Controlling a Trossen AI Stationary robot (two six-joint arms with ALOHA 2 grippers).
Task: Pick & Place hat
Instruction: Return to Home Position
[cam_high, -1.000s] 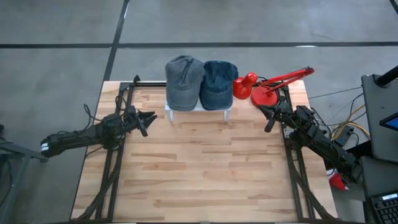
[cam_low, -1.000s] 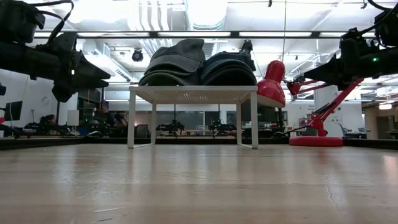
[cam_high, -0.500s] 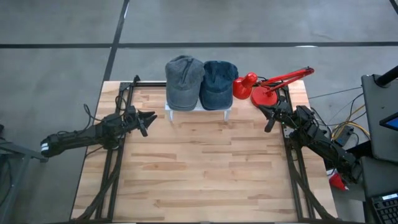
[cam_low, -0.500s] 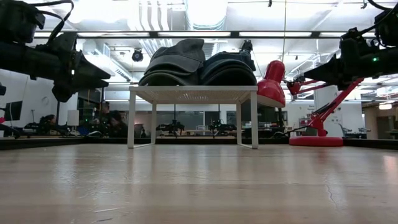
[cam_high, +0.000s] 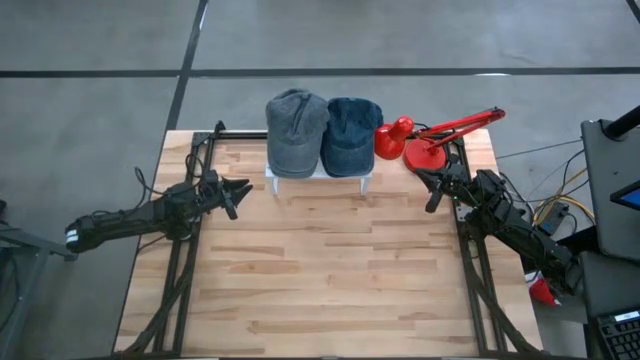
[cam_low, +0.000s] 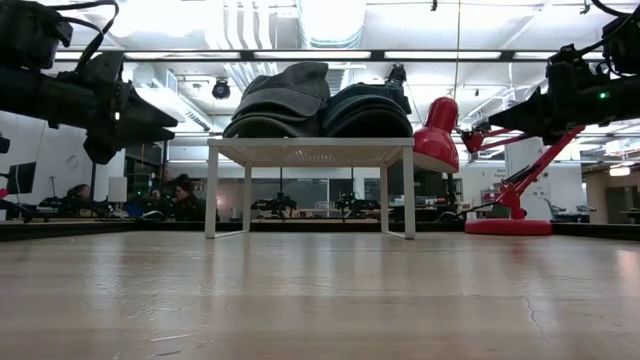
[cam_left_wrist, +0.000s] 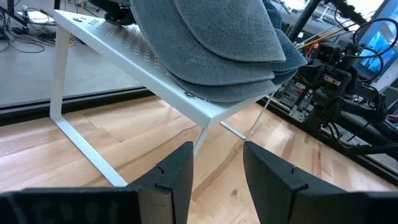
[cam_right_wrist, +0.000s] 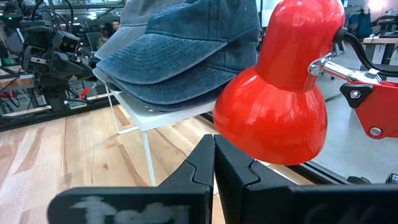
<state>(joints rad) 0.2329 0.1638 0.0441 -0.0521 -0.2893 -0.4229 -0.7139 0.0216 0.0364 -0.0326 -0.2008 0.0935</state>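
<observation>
Two stacks of caps lie side by side on a small white stand (cam_high: 316, 177) at the table's far edge: a grey hat (cam_high: 296, 118) on top of the left one and a dark blue hat (cam_high: 351, 122) on top of the right. Both rest with their brims on the caps beneath them. My left gripper (cam_high: 243, 187) stands open above the table, left of the stand, pointing at it with nothing between its fingers (cam_left_wrist: 217, 180). My right gripper (cam_high: 424, 181) is shut and hovers right of the stand, beside the red lamp's shade (cam_right_wrist: 277, 99).
A red desk lamp (cam_high: 432, 140) stands at the far right corner, its shade next to the blue hat. The wooden table (cam_high: 320, 270) stretches bare from the stand to the near edge. People sit at desks in the room beyond (cam_low: 175, 195).
</observation>
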